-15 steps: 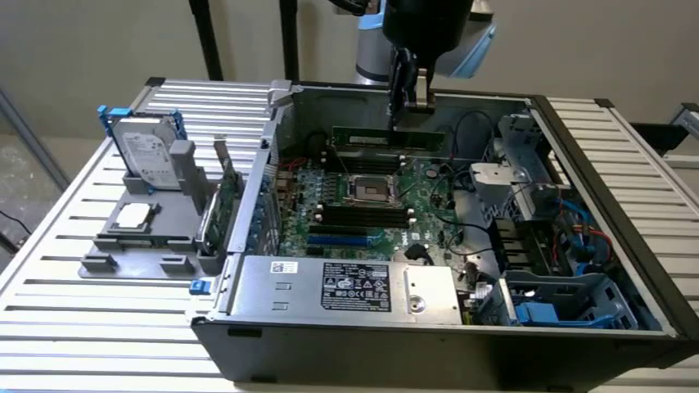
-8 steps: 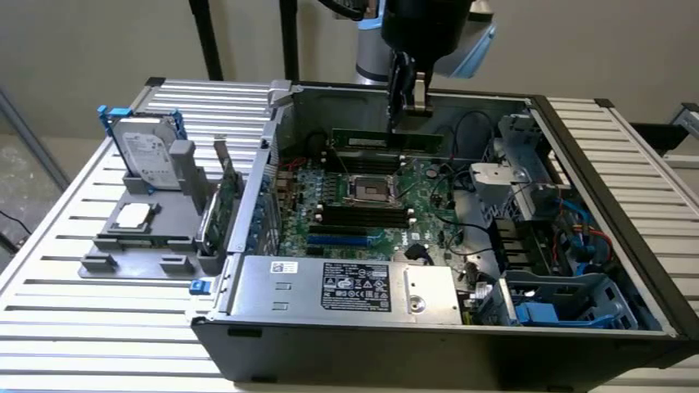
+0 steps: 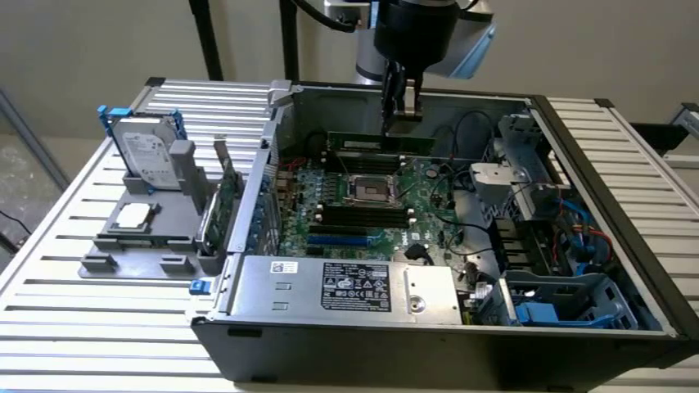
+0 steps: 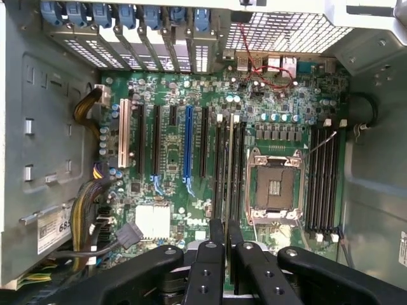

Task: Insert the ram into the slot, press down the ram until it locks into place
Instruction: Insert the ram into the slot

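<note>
Ram (image 3: 363,144) pinched in the claw (image 3: 400,119) over an open computer case (image 3: 437,348).
On the exterior view's left, a gray fixture (image 3: 131,241) carrying a hard drive (image 3: 147,151) sits on the slatted bench (image 3: 77,344). At centre, the claw's fingers close narrowly on the stick's top edge and hold it level above the motherboard (image 3: 428,192), just behind the CPU socket (image 3: 369,190). Black slots (image 4: 321,181) flank that socket. A blue drive bay (image 3: 557,307) lies further right.

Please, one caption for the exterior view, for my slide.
The gripper holds the ram above the motherboard in the open case.
</note>
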